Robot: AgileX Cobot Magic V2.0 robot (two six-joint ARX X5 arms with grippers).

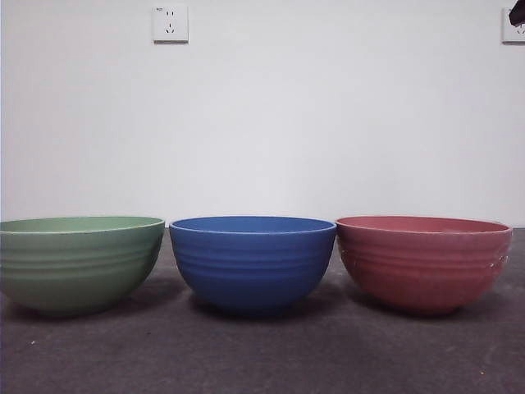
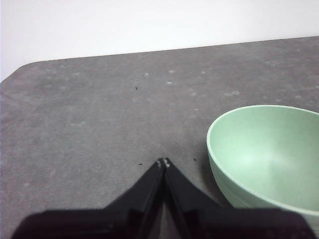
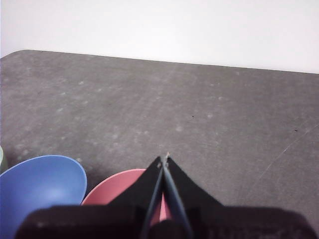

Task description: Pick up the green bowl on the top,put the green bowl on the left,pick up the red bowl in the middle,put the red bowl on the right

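Front view: green bowl, blue bowl and red bowl stand upright, mouths up, lower left to lower right on the table, while left gripper and right gripper hover pinched closed, empty, above them.

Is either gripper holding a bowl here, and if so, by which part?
Nothing is held. The left gripper and right gripper are both shut on nothing, above the table.
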